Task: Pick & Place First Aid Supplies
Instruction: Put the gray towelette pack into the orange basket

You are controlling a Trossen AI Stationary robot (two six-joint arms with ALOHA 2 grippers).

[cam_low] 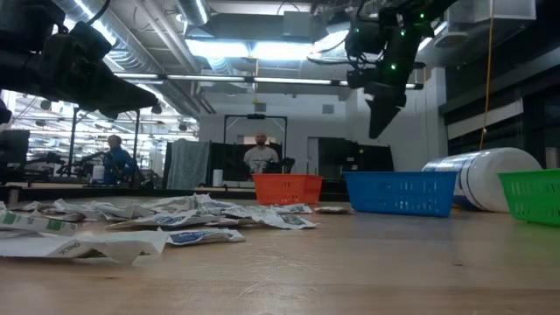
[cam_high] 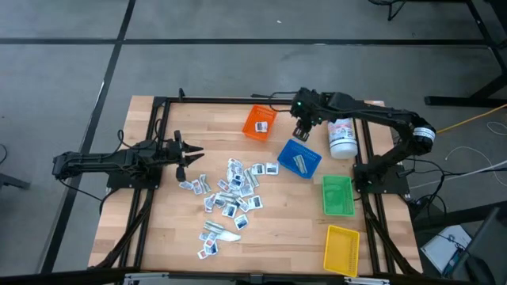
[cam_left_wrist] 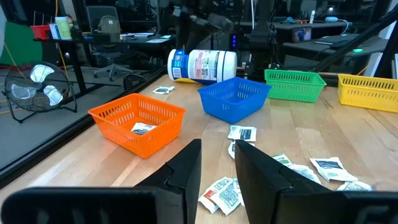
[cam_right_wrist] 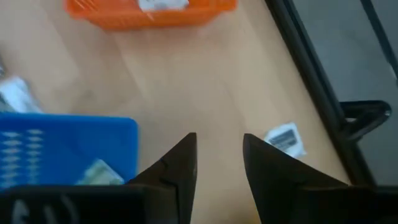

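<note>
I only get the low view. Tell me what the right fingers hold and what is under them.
Observer: Nothing. The right gripper is open over the table behind the blue bin, right of the orange bin, with a packet close by.
Operator: Look inside the orange bin.
Observer: One packet lies in it.
Operator: Report the left gripper.
Observer: The left gripper is open and holds nothing. In the high view it sits just left of the pile of packets.
</note>
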